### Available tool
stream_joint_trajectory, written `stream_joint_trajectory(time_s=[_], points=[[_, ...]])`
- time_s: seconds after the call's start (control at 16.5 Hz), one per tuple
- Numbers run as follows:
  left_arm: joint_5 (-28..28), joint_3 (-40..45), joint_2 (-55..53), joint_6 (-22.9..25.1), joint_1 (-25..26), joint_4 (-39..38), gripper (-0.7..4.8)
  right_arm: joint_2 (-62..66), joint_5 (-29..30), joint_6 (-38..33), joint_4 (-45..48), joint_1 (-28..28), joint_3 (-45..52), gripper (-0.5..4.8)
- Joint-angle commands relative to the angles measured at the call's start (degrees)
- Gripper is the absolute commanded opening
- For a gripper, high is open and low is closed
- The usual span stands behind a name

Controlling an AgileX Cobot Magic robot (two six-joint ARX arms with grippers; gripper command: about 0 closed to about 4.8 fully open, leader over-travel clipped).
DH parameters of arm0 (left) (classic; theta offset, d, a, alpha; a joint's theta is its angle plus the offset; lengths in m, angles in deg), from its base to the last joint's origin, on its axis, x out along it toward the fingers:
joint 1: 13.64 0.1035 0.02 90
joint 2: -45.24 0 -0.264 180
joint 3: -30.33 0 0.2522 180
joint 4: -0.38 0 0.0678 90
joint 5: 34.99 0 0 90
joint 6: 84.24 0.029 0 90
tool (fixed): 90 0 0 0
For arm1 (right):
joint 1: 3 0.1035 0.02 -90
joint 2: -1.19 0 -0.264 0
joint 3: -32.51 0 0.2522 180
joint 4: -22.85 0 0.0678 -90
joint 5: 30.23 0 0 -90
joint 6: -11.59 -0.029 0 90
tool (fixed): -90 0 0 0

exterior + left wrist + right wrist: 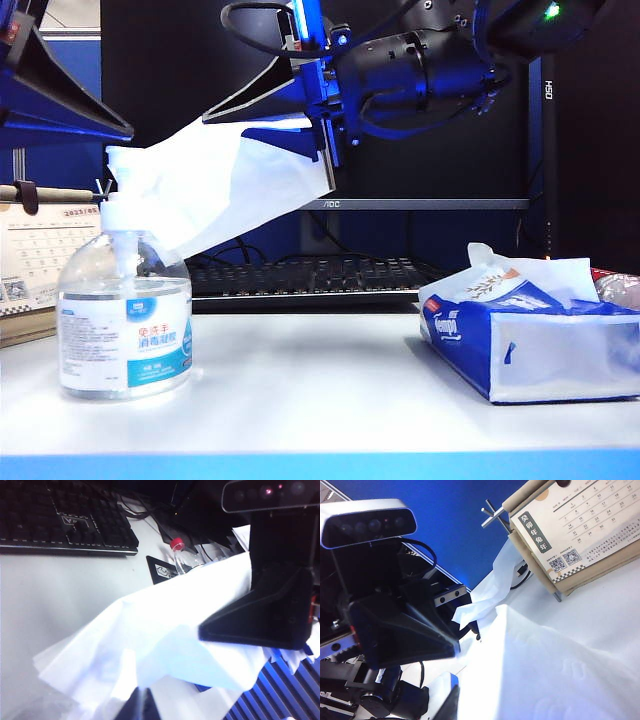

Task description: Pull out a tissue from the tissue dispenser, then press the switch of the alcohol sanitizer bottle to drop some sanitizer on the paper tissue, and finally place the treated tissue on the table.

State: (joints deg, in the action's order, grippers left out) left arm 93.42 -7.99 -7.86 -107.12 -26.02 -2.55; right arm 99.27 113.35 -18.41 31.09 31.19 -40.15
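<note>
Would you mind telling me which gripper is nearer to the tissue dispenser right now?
Right. The right gripper hangs above the table's middle holding the tissue, left of the tissue dispenser. The left gripper sits farther away, over the alcohol sanitizer bottle.

We see an evenly lit exterior view: bright white counter [330, 380], dark backdrop, blue glow on the arm at twelve o'clock. The sanitizer bottle [125, 325] throws only a faint, soft shadow. In the left wrist view the tissue [165, 645] blows out to glaring white and everything reads soft, slightly blurred. The right wrist view holds the calendar [580, 535] sharp while the near tissue is overexposed.
</note>
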Motion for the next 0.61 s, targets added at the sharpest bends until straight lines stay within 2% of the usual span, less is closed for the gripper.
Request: stream_joint_trajectory(time_s=[0.06,0.42,0.61], points=[[1.6,-0.4,0.1,-0.1,0.0,2.1,-0.06,-0.2,0.0,0.0,1.0,0.0,-0.3,-0.05],[2.3,-1.9,0.0,-1.1,0.0,1.2,-0.06,-0.2,0.0,0.0,1.0,0.0,-0.3,-0.05],[1.5,-1.9,-0.5,0.2,0.0,2.0,-0.06,-0.2,-0.1,0.0,1.0,0.0,-0.3,-0.05]])
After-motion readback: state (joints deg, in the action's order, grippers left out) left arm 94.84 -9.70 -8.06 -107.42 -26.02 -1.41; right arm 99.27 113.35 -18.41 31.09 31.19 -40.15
